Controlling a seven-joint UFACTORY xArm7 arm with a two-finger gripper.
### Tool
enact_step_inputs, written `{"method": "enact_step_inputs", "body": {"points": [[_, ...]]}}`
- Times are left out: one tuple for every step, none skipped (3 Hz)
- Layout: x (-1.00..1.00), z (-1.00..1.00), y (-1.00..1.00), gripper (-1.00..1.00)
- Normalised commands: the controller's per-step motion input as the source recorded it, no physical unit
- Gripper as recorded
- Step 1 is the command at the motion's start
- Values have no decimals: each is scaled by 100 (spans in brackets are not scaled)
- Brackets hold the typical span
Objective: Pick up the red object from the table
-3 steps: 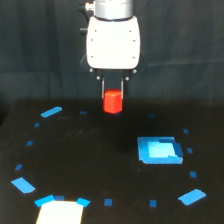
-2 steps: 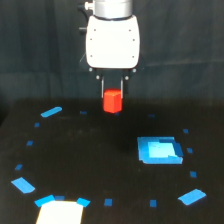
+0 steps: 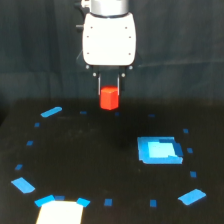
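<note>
While the white arm hangs over the rear of the black tabletop (image 3: 90,150), its pincer (image 3: 109,91) is closed on the red object (image 3: 109,98), held between the fingers. A flat blue square (image 3: 159,150) lies toward the exterior view's right, well apart.

Dim room; the whole view is looking soft and blurry, the table (image 3: 75,150) swallowing light while the white patch (image 3: 59,212) is glaring, overexposed.

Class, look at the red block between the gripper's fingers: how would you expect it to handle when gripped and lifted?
The red object looks solid and chunky, so probably stiff. It appears small beside the gripper, so likely light. Its seemingly faceted sides suggest little rolling.
</note>
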Motion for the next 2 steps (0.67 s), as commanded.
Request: {"method": "enact_step_inputs", "body": {"points": [[33,30,10,-100],[66,9,-16,-100]]}}
